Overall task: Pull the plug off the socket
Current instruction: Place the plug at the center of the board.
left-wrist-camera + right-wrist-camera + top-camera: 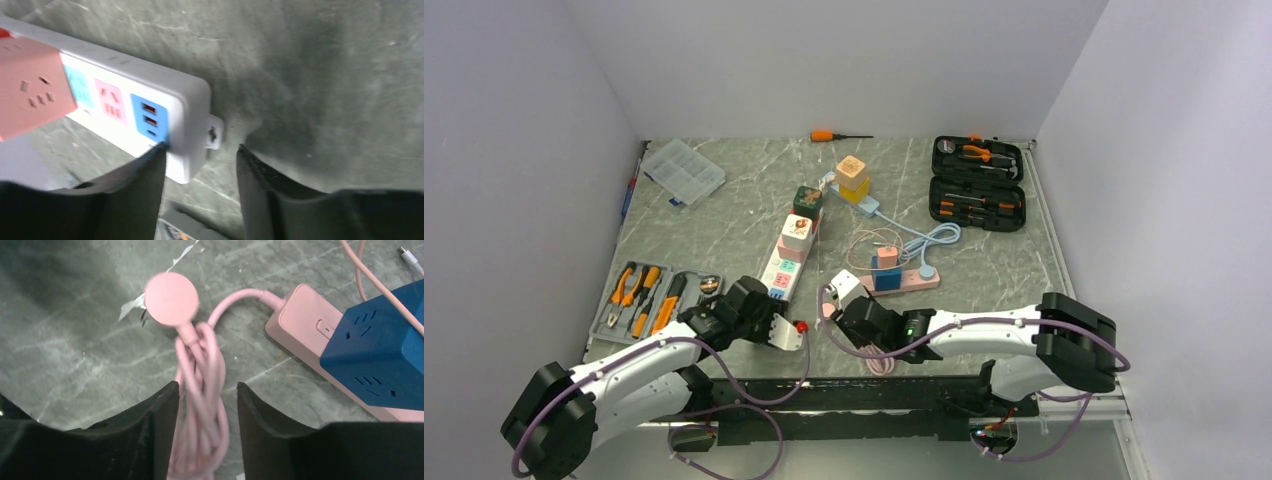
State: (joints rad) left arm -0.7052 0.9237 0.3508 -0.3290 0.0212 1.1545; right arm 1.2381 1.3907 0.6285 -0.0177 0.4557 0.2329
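Right claw [206,390] just right of pink plug [171,299]

Your left gripper [784,328] sits at the near end of the white power strip [785,264]; just right of your right gripper [836,298] lies the pink power strip [906,283], carrying 1 blue adapter [886,279].

No legible text or labels.

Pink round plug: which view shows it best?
Right wrist: the pink round plug lies close and unobstructed, no prongs showing, above its bundled cord. The top external view leaves it too small to make out by the right pincer. The left wrist view misses it.
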